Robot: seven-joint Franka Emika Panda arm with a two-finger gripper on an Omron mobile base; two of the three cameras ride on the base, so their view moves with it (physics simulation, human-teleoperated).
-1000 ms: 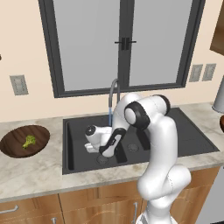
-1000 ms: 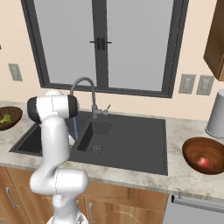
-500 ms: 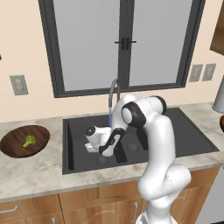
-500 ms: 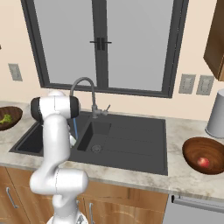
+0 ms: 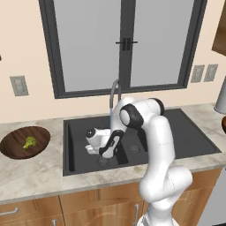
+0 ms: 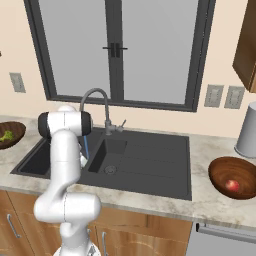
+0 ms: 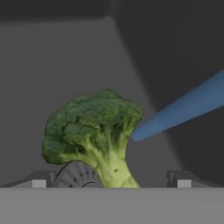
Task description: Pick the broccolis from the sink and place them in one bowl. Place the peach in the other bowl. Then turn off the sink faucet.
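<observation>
One broccoli (image 7: 94, 131) lay on the floor of the sink (image 5: 79, 163), beside the round drain (image 7: 74, 175), with the blue stream (image 7: 183, 109) from the faucet (image 6: 97, 100) landing just beside its head. The gripper (image 7: 111, 181) sat low over the sink floor, its jaws wide apart and empty, one fingertip on either side of the stalk. For a sound grasp, the fingers should close on the stalk, centred, before any lift. A second broccoli (image 5: 29, 142) lay in the wooden bowl (image 5: 13, 148) left of the sink. The peach (image 6: 231, 185) lay in the other bowl (image 6: 222, 170), right of the sink.
</observation>
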